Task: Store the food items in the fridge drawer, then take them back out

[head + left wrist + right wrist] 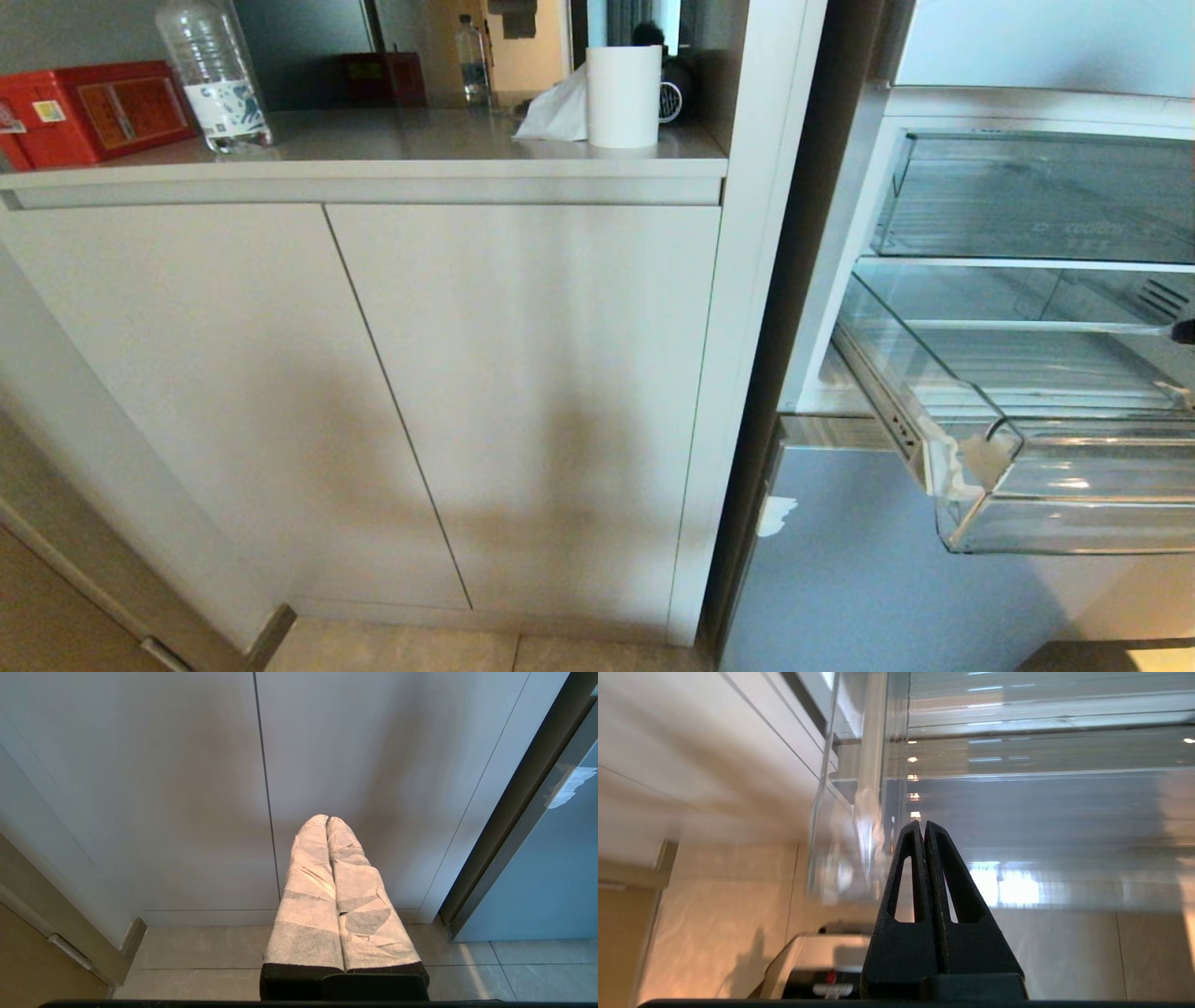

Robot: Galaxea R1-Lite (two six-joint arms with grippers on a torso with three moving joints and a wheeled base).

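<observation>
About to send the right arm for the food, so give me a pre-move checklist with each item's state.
1. fridge drawer pulled out: ok, it juts out past the fridge front.
2. Drawer floor free for loading: ok, only the ribbed floor shows; the far right is cut off.
3. Food item located: not ok, none appears in any view.
4. right gripper ready to grasp: not ok, jaws shut and empty, pointing at the drawer's clear wall.
5. left gripper out of the way: ok, shut, parked facing the cabinet doors.
6. Drawer's chipped front corner: cannot tell whether it would snag.
</observation>
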